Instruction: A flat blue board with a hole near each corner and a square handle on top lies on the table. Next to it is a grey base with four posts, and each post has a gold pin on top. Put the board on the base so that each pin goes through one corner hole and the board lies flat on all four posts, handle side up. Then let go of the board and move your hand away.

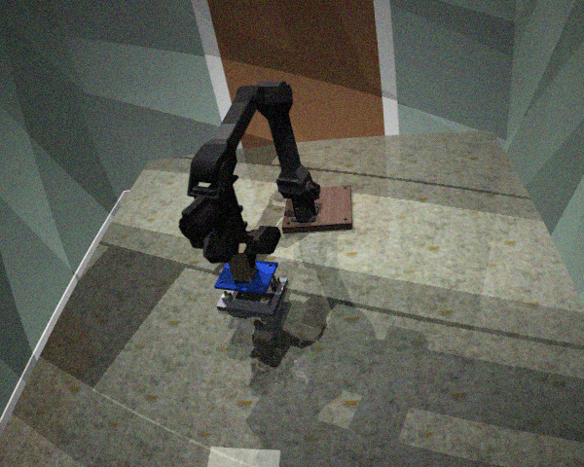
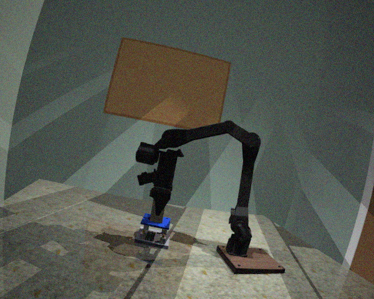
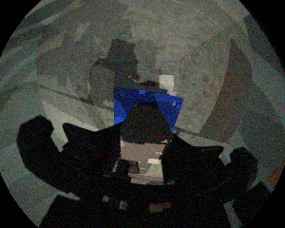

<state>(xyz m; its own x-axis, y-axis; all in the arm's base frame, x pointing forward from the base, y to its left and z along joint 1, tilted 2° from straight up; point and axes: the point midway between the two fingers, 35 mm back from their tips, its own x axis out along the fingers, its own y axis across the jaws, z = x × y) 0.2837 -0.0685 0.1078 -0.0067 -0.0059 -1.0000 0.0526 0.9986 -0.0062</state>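
So the claw (image 1: 248, 265) (image 2: 158, 210) (image 3: 144, 124) is clamped on the square handle (image 1: 240, 269) (image 2: 156, 216) (image 3: 146, 124) of the blue board (image 1: 264, 280) (image 2: 164, 223) (image 3: 172, 111), and it's pointing pretty much straight down. The board is handle side up, right over the grey base (image 1: 254, 306) (image 2: 151, 241), with its underside around the tops of the posts. It looks roughly level, though it's small in the shot, so a slight tilt is hard to rule out.

Can't tell if any of the 4 pins are through the 4 holes, or if the board actually touches all 4 posts. The wrist view shows 1 of the corner holes, on the right side of the handle, but the claw and handle block a lot of the rest.

The base sits on the stone-looking desk (image 1: 433, 261) (image 2: 203, 283) (image 3: 199, 66). The black arm (image 1: 284, 135) (image 2: 245, 174) arches up and over to it from a reddish-brown wooden slab (image 1: 335, 211) (image 2: 261, 263), which is on the same desk, well apart from the base. There's also a big orange-brown panel (image 2: 167, 83) on the wall behind.
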